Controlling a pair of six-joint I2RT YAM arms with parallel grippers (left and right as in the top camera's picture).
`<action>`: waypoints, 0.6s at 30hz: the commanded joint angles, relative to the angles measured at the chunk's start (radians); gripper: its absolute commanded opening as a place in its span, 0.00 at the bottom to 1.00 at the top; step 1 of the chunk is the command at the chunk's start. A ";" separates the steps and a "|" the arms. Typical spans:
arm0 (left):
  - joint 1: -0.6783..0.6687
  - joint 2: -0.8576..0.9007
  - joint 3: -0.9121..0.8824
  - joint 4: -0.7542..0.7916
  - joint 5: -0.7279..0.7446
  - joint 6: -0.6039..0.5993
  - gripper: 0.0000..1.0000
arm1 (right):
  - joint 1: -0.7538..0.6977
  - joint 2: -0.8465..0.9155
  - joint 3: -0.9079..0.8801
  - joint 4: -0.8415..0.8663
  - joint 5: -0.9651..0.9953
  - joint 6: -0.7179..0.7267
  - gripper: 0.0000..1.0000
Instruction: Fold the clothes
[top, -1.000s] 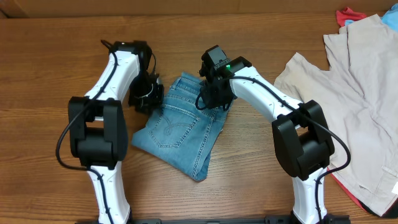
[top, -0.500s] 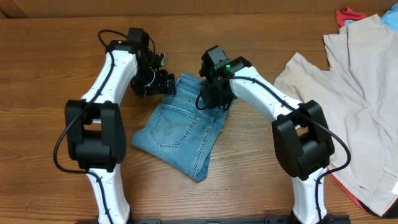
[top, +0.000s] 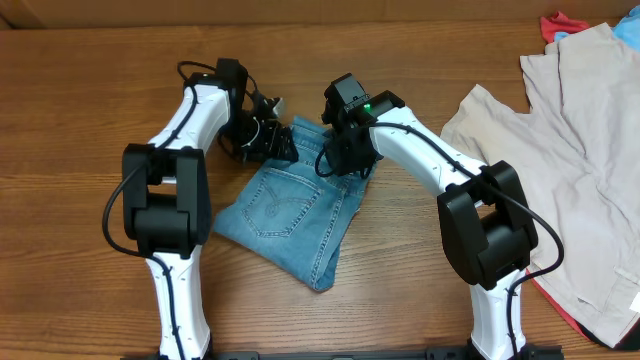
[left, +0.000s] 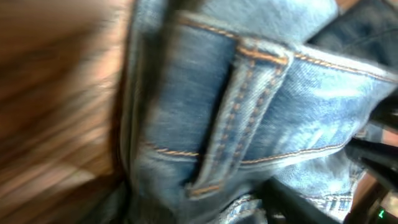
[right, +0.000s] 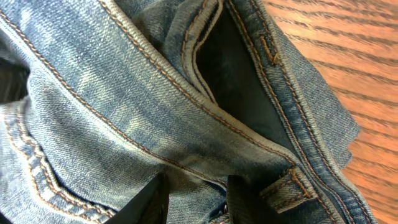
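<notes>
The light blue jeans (top: 290, 205) lie folded into a compact bundle at the table's middle, back pocket up and waistband at the far end. My left gripper (top: 277, 146) is at the waistband's left corner. In the blurred left wrist view its fingers (left: 202, 205) stand apart around the denim, just below a belt loop (left: 239, 118). My right gripper (top: 346, 157) is on the waistband's right part. In the right wrist view its fingers (right: 198, 200) stand part open at the jeans (right: 124, 106) below the waistband.
A large beige garment (top: 575, 150) is spread over the right side of the table. A small red cloth (top: 558, 22) lies at the far right corner. Bare wood surrounds the jeans on the left and front.
My left arm has swung right, from beside the jeans to the waistband's left corner. The right arm and the jeans have stayed in place.
</notes>
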 joint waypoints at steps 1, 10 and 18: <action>-0.051 0.066 -0.010 -0.022 0.056 0.137 0.44 | -0.008 0.015 -0.012 0.005 0.031 -0.006 0.34; -0.016 0.055 -0.010 -0.066 -0.045 0.141 0.04 | -0.019 0.012 0.034 -0.061 0.097 0.066 0.26; 0.196 -0.040 -0.010 -0.071 -0.167 0.079 0.04 | -0.099 -0.079 0.261 -0.203 0.158 0.111 0.32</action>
